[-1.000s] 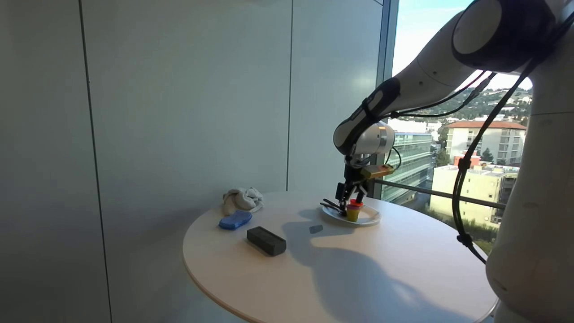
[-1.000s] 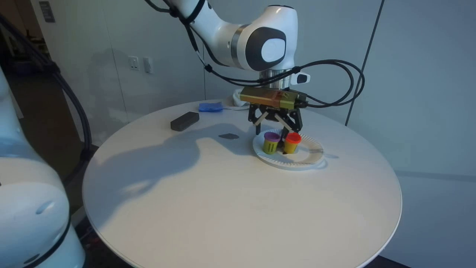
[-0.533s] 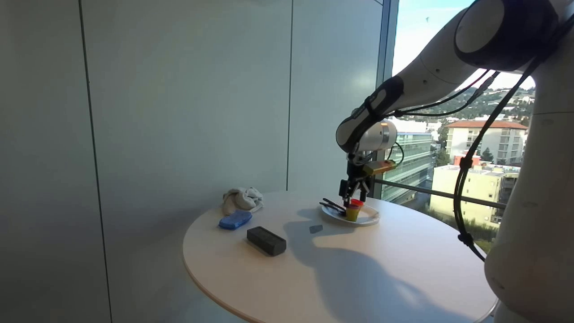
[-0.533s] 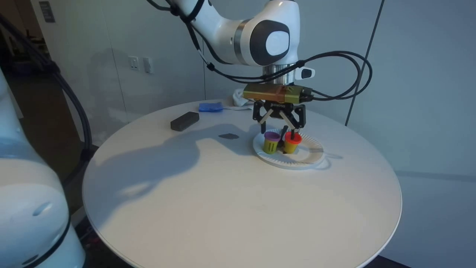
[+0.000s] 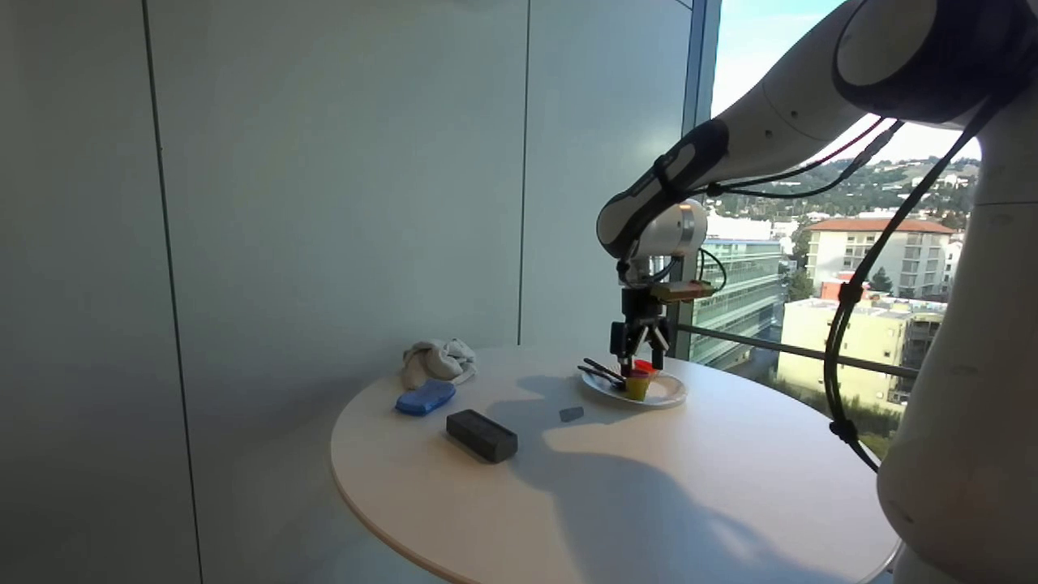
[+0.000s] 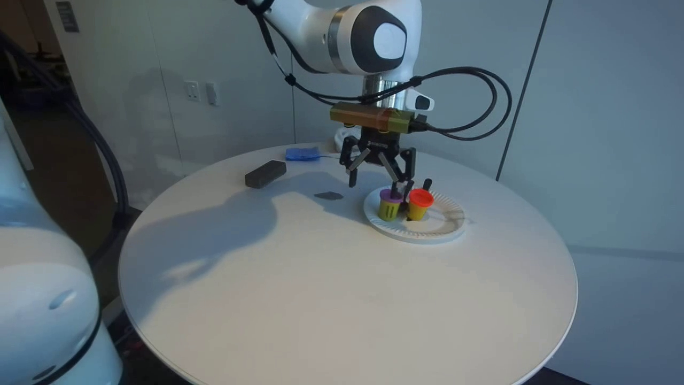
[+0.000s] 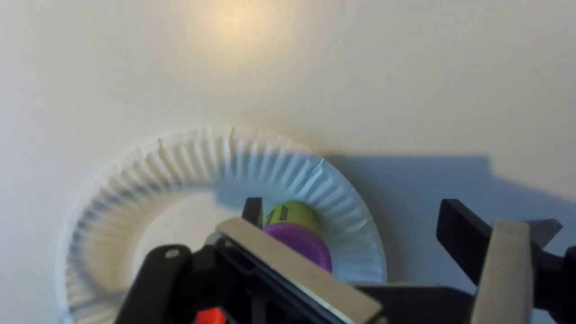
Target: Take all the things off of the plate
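As the gripper (image 6: 373,183), jaws apart, shifts in an exterior view from the red-lidded tub (image 6: 420,207) towards the purple-lidded tub (image 6: 388,208), both tubs sit on the plate (image 6: 412,237). An exterior view shows dark handles (image 5: 613,377) jutting over its rim. In the wrist view, the purple-lidded tub, likely the next target, shows beneath the gap.

In an exterior view, the white and black arm (image 5: 778,113) slopes down toward the left from the near right. Its wrist (image 5: 661,235) bends, and the gripper (image 6: 373,189) points down, two fingers (image 6: 352,177) wide apart.
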`<state>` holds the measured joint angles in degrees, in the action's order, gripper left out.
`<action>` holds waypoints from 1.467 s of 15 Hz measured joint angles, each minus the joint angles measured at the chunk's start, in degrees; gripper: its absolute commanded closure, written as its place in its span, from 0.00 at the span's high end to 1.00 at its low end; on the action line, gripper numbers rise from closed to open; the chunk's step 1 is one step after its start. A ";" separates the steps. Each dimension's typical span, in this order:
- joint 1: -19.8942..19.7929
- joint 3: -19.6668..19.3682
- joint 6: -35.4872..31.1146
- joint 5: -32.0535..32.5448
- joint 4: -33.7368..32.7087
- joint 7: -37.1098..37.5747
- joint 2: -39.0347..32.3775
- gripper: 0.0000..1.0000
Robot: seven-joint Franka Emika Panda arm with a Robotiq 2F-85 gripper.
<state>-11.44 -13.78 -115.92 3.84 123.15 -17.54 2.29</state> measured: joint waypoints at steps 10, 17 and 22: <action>0.22 1.42 7.67 -1.36 -9.44 28.91 -7.38 1.00; 0.07 -0.04 8.15 0.19 -11.26 40.12 -9.93 1.00; -0.39 -0.20 6.42 -0.30 -11.01 40.25 -10.01 1.00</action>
<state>-11.83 -13.98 -109.50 3.54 112.14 22.71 -7.73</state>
